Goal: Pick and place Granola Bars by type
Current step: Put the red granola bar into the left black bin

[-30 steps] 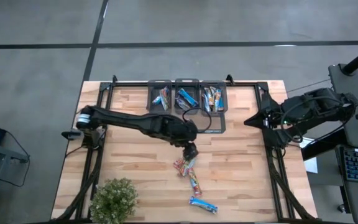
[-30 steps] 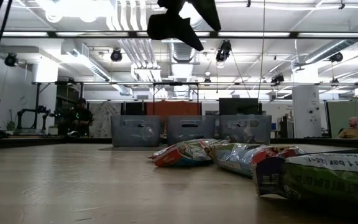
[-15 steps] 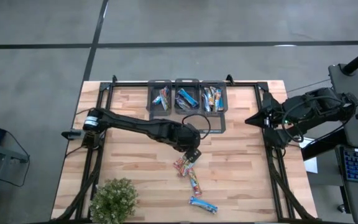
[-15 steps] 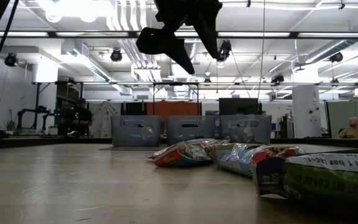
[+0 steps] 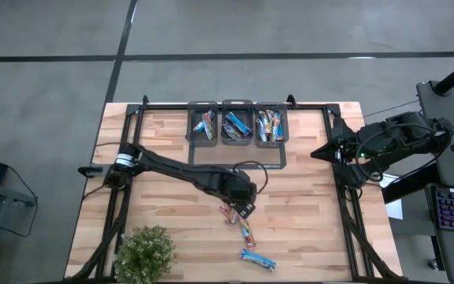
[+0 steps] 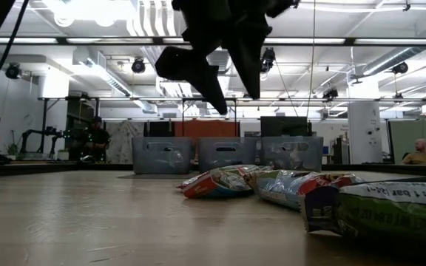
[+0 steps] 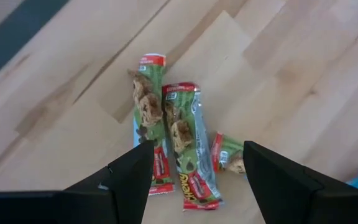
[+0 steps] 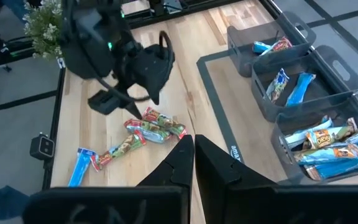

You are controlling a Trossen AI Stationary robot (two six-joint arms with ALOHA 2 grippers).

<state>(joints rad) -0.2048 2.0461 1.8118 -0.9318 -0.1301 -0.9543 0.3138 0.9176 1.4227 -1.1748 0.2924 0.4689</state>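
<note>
The left hand is moving down, part open, over a small cluster of green/red granola bars lying loose near the middle of the table, nothing pinched. One blue bar is seen alone toward the front edge. More bars are sorted in three bins along the back edge. The right hand is parked at the right edge, pressed together.

**Little legible print**

Few wrappers carry print that comes close to reading: the green granola bar nearest the low camera shows a line of pale lettering, upside down and too blurred to make out. The red labels on the bars under the left wrist are illegible too, though "Chewy" can be made out on one of those bars.
</note>
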